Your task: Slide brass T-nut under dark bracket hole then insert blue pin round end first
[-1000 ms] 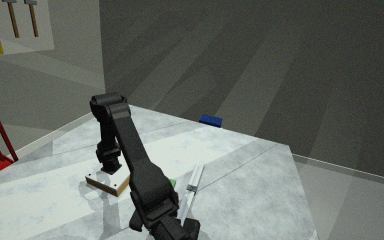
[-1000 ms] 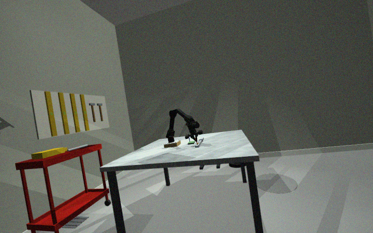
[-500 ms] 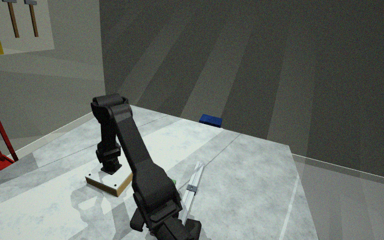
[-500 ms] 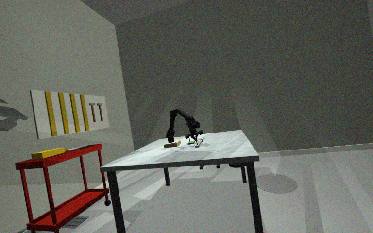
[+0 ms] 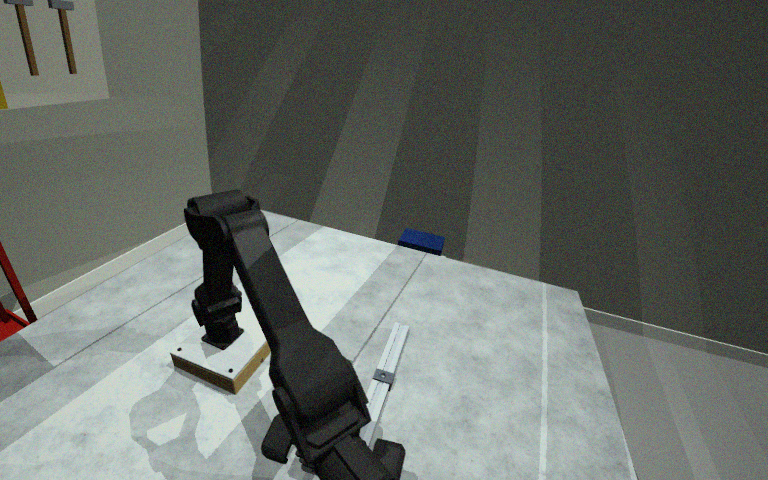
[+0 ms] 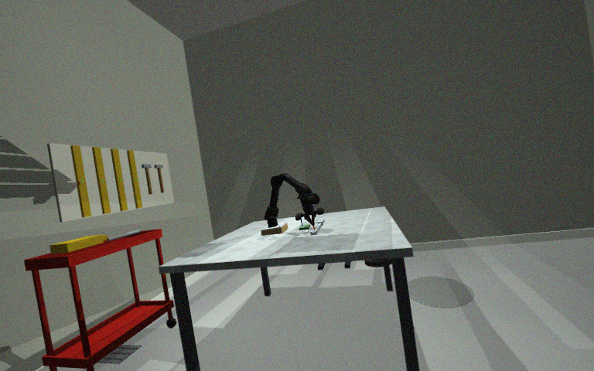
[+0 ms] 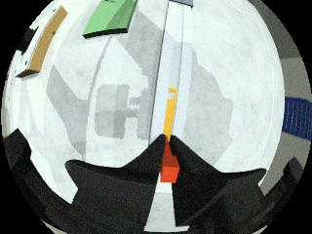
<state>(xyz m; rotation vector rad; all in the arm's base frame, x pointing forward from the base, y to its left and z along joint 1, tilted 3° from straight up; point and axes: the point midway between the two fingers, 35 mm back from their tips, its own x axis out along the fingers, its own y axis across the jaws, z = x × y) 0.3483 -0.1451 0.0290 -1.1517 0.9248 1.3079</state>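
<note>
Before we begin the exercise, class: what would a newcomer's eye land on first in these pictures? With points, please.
Probably the black arm [image 5: 300, 339] [image 6: 302, 188], arching over the pale table [image 5: 481, 350] [image 6: 350, 236]. Next, the bright red cart [image 6: 117, 244] at the exterior view's left. Up close, the orange handle [image 7: 170, 168] glows between the end effector's [image 7: 169, 138] dark fingers.

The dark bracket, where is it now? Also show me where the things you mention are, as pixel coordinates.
In the top view, the dark bracket [image 5: 384, 375] [image 7: 182, 2] sits across the aluminum rail [image 5: 397, 342] [image 7: 166, 63], right of the arm [image 5: 271, 283] [image 6: 274, 196].
</note>
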